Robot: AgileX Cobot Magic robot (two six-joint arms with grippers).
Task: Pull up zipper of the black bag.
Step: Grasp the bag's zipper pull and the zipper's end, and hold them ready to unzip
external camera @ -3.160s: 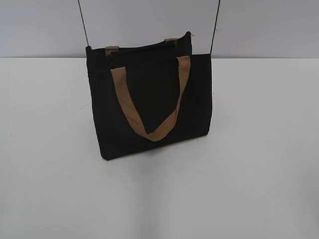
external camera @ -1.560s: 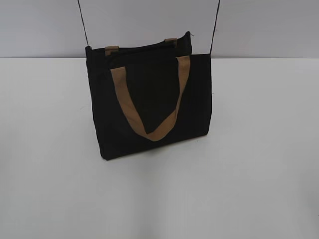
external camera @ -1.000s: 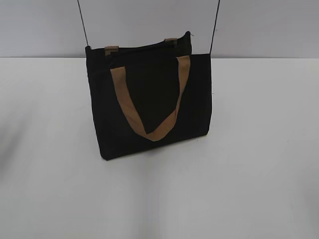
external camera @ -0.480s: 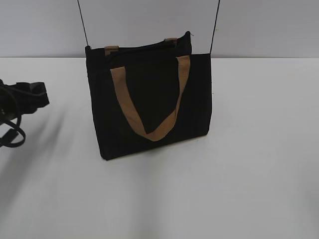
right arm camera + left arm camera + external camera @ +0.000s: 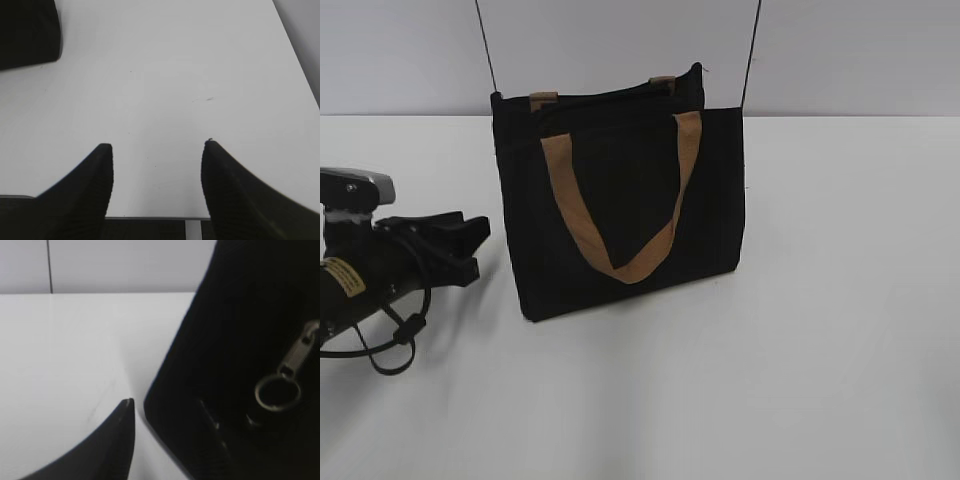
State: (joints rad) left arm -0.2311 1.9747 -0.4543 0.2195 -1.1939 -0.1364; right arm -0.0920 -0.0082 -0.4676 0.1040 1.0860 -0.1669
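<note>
Nearby, left gripper (image 5: 470, 245), jaw gap unclear, hovers beside black bag (image 5: 620, 200); right gripper (image 5: 157, 150) gapes wide over bare counter (image 5: 175, 75).

- black bag (image 5: 620, 200): plain black fabric, no pattern
- handles (image 5: 582, 225): tan-brown webbing, flat single colour
- cords (image 5: 487, 48): thin, black, dark against a pale grey wall (image 5: 840, 50)
- zipper (image 5: 295, 355): dull silvery-grey metal pull with a ring, on black cloth
- table (image 5: 820, 350): white, plain, faint grey shadows
- left claw (image 5: 470, 245): black; arm behind it carries a small yellow label (image 5: 340, 277) and a silver-grey block (image 5: 355, 187)
- right claw (image 5: 156, 170): black fingers over white table
</note>
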